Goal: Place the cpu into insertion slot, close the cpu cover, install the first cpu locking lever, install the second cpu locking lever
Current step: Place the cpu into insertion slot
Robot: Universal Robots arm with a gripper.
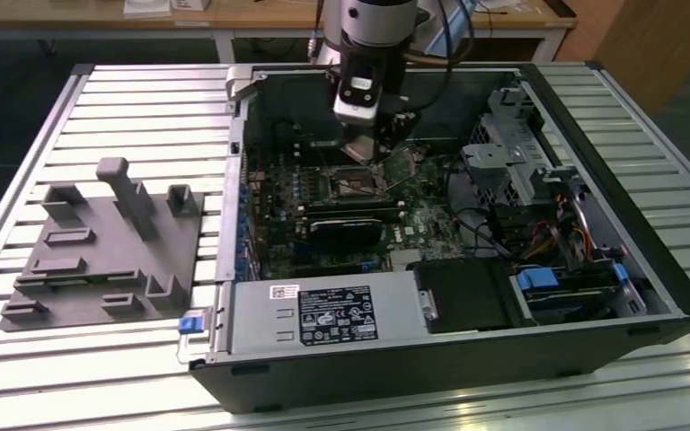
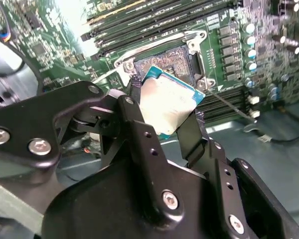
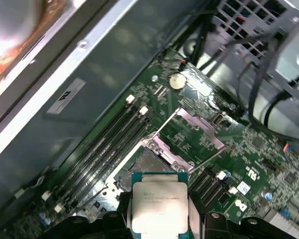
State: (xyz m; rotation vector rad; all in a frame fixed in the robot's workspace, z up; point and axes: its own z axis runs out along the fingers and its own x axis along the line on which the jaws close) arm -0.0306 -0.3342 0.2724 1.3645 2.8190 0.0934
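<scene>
The cpu (image 2: pixel 172 97): item in hand; entries follow by size.

Bench (image 1: pixel 82 99): slatted metal, carrying everything. A grey fixture block (image 1: pixel 105 251) sat at the exterior view's left.

Computer case (image 1: pixel 441 368): black, opened upward, taking the centre and right of the exterior view.

Motherboard (image 1: pixel 279 256): green, lining the floor of the case.

Gripper (image 2: pixel 165 110): hung over the middle of the board, upper centre of the exterior view. Its two black fingers (image 2: pixel 134 124) were pinching the cpu by opposite edges.

Insertion slot (image 2: pixel 162 57): dark square socket, bare, just beyond the chip in both wrist views.

Cpu cover (image 3: pixel 202 127): thin silvery frame with a square window, swung up and open beside the slot.

Cpu, detail: small flat square, pale metal top, green rim. It was held near the slot and not seated, apparently clear of it.

Handling, as judged: light and rigid, with a slick top. It was probably fragile on the underside contacts. The side edges looked the sound hold, as taken here. An off-centre pinch could have let it twist or slip.
</scene>
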